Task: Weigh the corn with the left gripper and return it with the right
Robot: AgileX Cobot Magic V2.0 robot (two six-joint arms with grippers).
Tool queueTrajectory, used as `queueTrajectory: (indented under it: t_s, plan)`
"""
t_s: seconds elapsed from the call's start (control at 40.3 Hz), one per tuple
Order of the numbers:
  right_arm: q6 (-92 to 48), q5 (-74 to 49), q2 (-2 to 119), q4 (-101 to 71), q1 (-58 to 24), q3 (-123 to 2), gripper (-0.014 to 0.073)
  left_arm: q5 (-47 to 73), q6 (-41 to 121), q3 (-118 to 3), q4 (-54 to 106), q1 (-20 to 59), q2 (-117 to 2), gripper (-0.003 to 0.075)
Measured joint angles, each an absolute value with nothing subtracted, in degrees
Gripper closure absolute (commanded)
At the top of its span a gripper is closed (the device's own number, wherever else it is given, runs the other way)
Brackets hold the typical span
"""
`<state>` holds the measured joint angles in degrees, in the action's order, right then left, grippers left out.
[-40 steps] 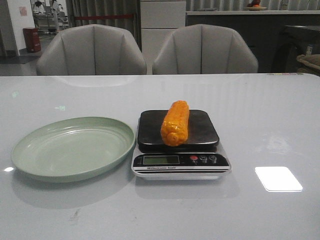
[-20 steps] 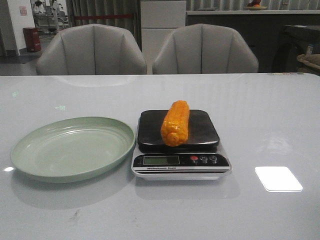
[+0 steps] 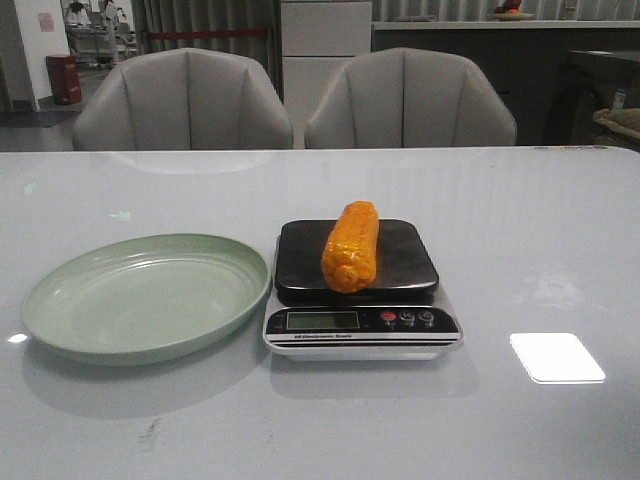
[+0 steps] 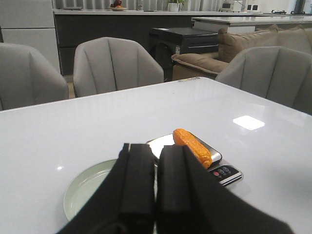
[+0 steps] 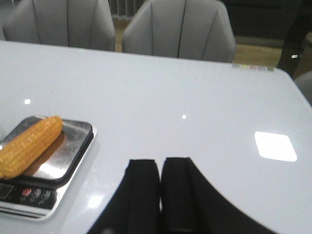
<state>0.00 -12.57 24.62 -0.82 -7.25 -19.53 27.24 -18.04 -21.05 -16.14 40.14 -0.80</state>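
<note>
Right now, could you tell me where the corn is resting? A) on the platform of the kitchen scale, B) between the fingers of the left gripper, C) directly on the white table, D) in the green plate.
A: the corn lies lengthwise on the dark platform of the kitchen scale, beside the green plate, which holds nothing, and no gripper touches it.
</note>
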Motion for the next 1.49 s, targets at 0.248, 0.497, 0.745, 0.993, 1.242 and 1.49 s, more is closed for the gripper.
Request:
queueTrajectory:
  t_s: [0.248, 0.497, 0.745, 0.993, 1.242, 1.49]
  plan:
    - [0.3, -13.0, 28.7, -1.0, -7.3, -19.5, 0.0368, 27.2, -18.0, -21.0, -16.1, 40.1, -0.8, 0.0606]
    - [0.7, -12.0, 29.3, -3.0, -7.3, -19.5, -0.0017, 27.2, -18.0, -21.0, -16.1, 40.1, -0.8, 0.0606]
    - [0.8, -12.8, 34.3, -3.1, -11.2, -24.4, -0.0002, 27.2, -18.0, -21.0, -16.1, 40.1, -0.8, 0.0606]
    - [1.0, -20.9, 50.1, -9.7, -20.9, -38.3, -0.0002, 27.2, -18.0, -21.0, -16.1, 40.1, -0.8, 0.0606]
    - [4.9, -29.6, 68.9, -11.9, -25.2, -54.2, -0.0002, 27.2, -18.0, -21.0, -16.1, 40.1, -0.8, 0.0606]
    - [12.4, -36.3, 84.1, -10.3, -29.5, -68.5, -0.0002, 27.2, -18.0, -21.0, -16.1, 40.1, -0.8, 0.0606]
